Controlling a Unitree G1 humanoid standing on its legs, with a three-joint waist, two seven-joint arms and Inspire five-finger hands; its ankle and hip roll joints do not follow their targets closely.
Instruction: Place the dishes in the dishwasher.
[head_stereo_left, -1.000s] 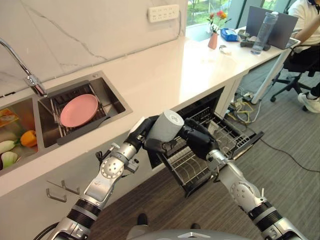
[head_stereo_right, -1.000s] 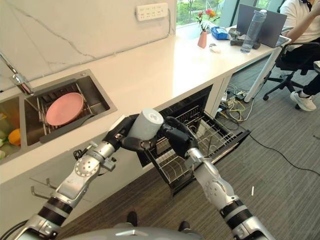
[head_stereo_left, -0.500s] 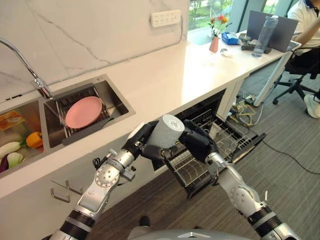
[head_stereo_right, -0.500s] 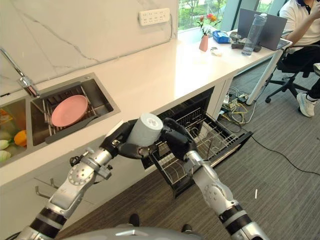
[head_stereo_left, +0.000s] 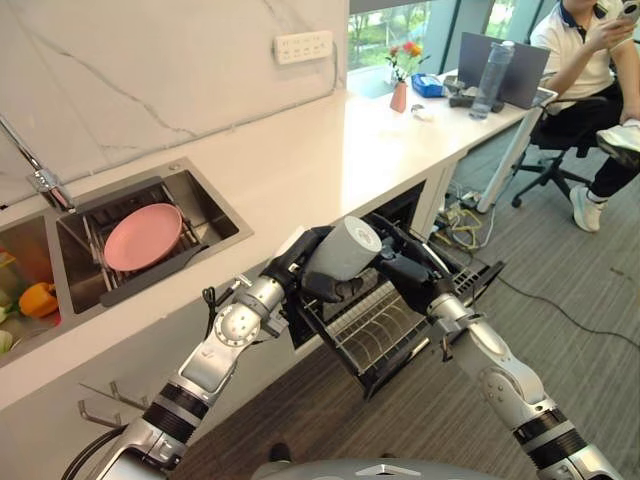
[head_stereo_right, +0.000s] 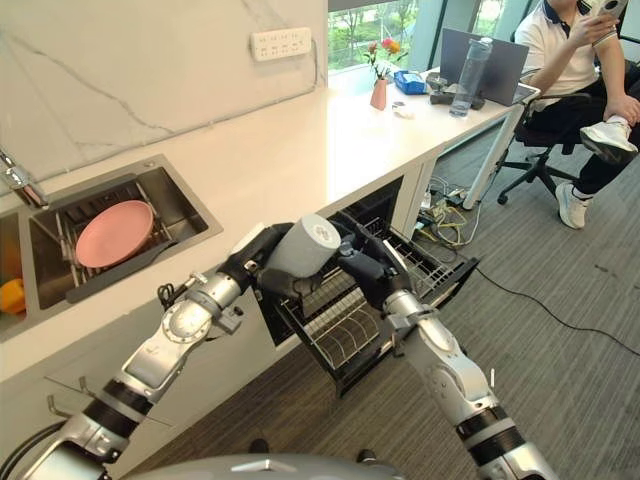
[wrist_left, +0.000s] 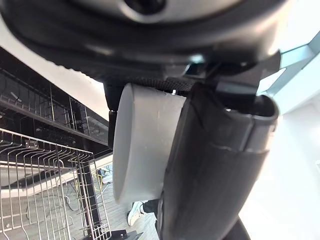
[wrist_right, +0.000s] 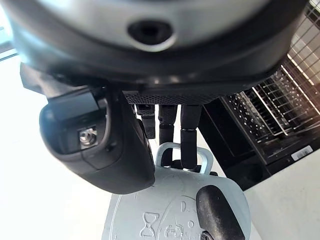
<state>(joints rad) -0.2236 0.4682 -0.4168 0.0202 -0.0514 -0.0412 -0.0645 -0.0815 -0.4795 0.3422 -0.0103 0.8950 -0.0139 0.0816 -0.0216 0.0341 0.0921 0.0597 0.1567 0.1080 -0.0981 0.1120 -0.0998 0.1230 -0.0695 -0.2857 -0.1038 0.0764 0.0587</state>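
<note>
mug (head_stereo_left: 342, 249) gripped by left robot hand (head_stereo_left: 298, 264), right robot hand (head_stereo_left: 400, 266) opening.

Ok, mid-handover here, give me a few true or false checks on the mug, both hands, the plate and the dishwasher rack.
1. The left hand is curled round the grey mug. True.
2. The mug already sits in the dishwasher rack. False: it is held in the air above the pulled-out rack.
3. The right hand is at the mug too, fingers by its handle. True.
4. The pink plate lies on the counter. False: it rests in the sink.
5. The rack is pushed in and shut. False: it stands pulled out under the counter.
</note>
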